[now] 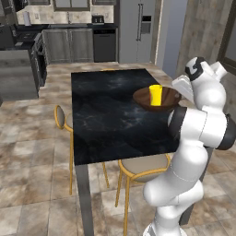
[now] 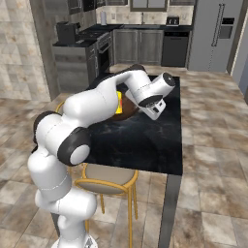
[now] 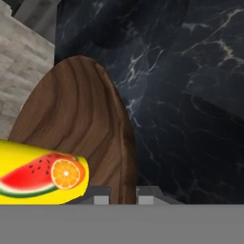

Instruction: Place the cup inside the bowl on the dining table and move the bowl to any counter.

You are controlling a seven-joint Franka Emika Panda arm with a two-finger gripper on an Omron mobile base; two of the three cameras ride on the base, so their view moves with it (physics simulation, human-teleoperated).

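Jaws nearly closed, pinching rim of wooden bowl at its right edge, so bowl can be carried off. Yellow cup, fruit print on side, stands inside bowl. Bowl is held in the air above black marble worktop. Kitchen counter well beyond, likely destination.

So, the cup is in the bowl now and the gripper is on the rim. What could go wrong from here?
1. The gripper pinches only the thin rim of the bowl, so the wide bowl could tilt or slip when carried.
2. The cup stands loose and upright inside; a tilt could tip it out.
3. The bowl is near the edge of the dining table, so a slip could drop it to the floor.
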